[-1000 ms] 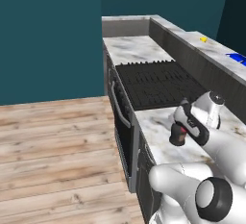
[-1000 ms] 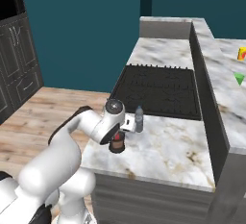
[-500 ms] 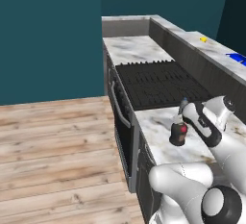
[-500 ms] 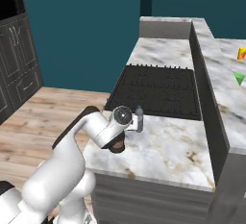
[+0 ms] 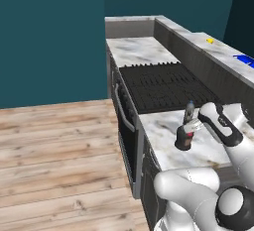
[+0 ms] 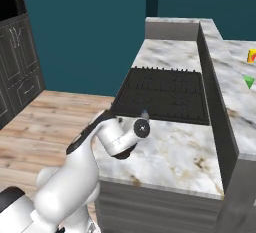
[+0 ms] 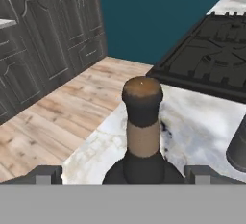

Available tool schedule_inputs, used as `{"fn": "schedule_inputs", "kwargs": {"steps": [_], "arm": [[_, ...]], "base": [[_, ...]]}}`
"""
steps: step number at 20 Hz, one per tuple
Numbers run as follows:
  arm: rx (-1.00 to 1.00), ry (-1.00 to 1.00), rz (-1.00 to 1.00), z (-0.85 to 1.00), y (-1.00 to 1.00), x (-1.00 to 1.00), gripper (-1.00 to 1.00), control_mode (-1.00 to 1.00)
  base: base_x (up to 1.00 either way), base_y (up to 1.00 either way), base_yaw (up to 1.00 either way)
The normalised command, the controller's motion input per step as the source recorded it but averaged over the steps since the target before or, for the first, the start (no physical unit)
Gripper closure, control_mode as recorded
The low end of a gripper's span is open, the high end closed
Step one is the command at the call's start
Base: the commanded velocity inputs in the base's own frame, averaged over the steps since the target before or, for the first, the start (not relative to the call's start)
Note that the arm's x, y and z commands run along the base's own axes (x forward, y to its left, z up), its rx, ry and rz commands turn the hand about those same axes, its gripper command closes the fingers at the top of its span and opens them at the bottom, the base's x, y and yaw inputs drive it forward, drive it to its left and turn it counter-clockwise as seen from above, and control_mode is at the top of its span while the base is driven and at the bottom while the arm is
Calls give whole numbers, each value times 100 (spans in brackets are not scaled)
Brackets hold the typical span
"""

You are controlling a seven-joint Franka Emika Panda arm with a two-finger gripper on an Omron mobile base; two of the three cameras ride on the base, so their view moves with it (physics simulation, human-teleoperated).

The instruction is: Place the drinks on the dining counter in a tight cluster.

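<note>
The squat dark brown bottle (image 5: 184,139) stands on the marble worktop near its front edge. My gripper (image 5: 192,128) is open just behind it. In the hand view the brown bottle's corked neck (image 7: 142,117) rises midway between the fingertips (image 7: 48,174), and the gripper (image 7: 124,174) straddles it with a gap on each side. The slim grey water bottle (image 5: 189,110) stands upright close beside it, toward the stove. Its base shows at the right edge (image 7: 238,150) and its cap above my hand (image 6: 145,113). The dining counter (image 5: 221,52) (image 6: 235,94) runs along the raised ledge beyond.
A black stove (image 5: 163,86) (image 6: 162,94) lies beyond the bottles on the worktop (image 6: 175,149). A green cup (image 6: 248,81) and a yellow-orange cup (image 6: 251,55) sit on the dining counter. Wooden floor (image 5: 54,145) and dark cabinets (image 7: 43,35) lie off the worktop's front edge.
My hand has swung down and turned level behind the brown bottle, its jaws now on either side of the neck. Both bottles have stayed in place. The jaws stayed open.
</note>
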Motion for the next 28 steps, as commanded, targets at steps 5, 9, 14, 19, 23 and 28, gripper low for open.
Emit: {"fn": "schedule_inputs", "kwargs": {"steps": [5,9,14,19,23,28], "arm": [[0,-5,13,3,-1,1,-100,-100],[0,-2,5,2,-10,13,-100,-100],[3,-1,0,0,-15,26,-100,-100],[8,0,7,0,-20,22,-100,-100],[4,0,17,0,-4,3,-100,-100],[2,0,22,0,0,0,-100,-100]], "base": [[0,0,0],[0,0,0],[0,0,0],[0,0,0],[0,0,0],[0,0,0]]}}
